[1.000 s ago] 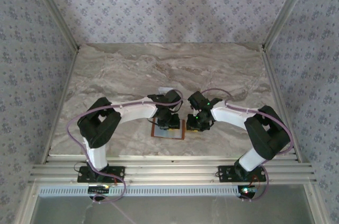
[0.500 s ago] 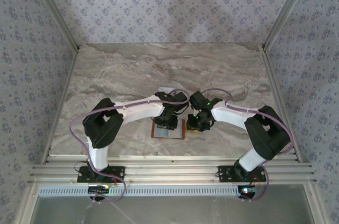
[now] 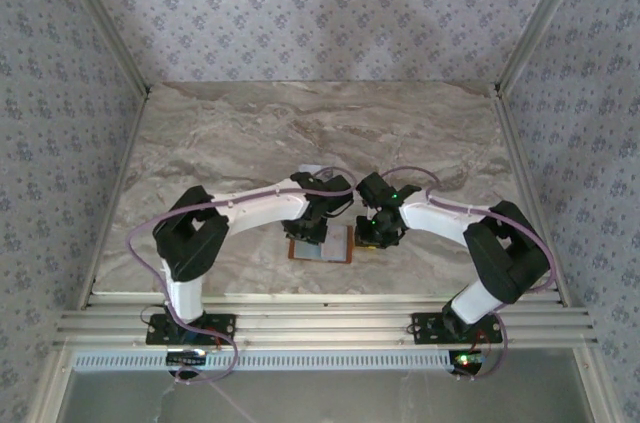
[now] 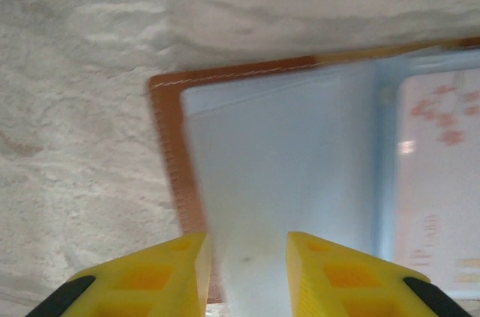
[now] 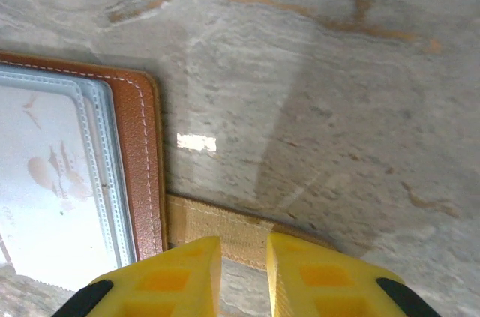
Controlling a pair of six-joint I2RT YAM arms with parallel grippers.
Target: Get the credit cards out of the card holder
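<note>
At the near edge of the worktop (image 3: 200,143) the two arm bases stand bolted to a metal rail, and both arms bend inward toward the middle. Just beyond the rail, between the two wrists, the card holder (image 3: 322,251) lies open and flat, with its grey-blue lining facing up and its brown rim all round.

The left end effector (image 4: 247,257) hangs over the holder's left half. Its yellow fingers (image 4: 172,272) stand partly apart, and the empty grey-blue left pocket shows in the gap between them. The fingers only hover above it. In the right pocket a pale card (image 4: 442,182), printed with small pink blossoms, sits behind a clear window.

The right end effector (image 5: 244,257) is at the holder's right side, with its jaws only narrowly parted. Its tips come down on the tan side tab (image 5: 217,227), which sticks out from the brown rim (image 5: 142,167) and runs across beneath both fingers. I cannot tell whether the tab is clamped.

Farther back, just behind the left wrist, a small whitish card (image 3: 312,169) lies on the marbled surface. Beyond it, patterned wallpaper (image 3: 320,3) closes the space.
</note>
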